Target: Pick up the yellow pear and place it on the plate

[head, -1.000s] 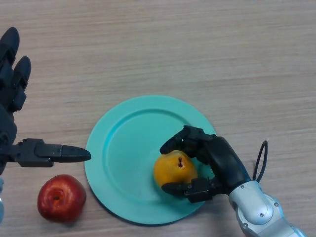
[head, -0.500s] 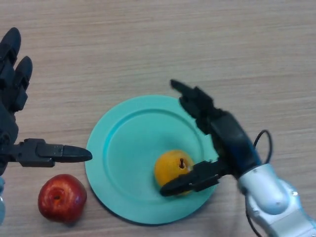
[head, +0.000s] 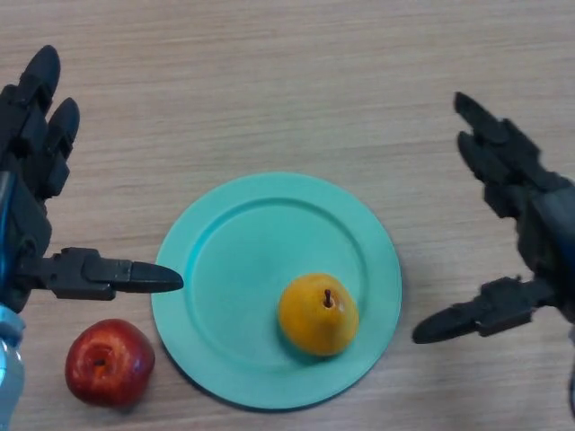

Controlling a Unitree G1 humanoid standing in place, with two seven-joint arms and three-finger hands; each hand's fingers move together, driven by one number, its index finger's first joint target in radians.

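Note:
The yellow pear [head: 318,314] stands stem-up on the lower right part of the teal plate [head: 234,260], with nothing touching it. My right hand [head: 526,224] is open at the right edge of the view, off the plate and well clear of the pear, thumb stretched toward the plate's rim. My left hand [head: 36,197] is open at the left edge, its thumb pointing at the plate's left rim without touching it.
A red apple [head: 109,362] lies on the wooden table [head: 287,81] at the bottom left, just below my left thumb and beside the plate's lower left rim.
My right hand let go of the pear, opened, and drew back to the right off the plate. The pear stays on the plate. My left hand shifted slightly right.

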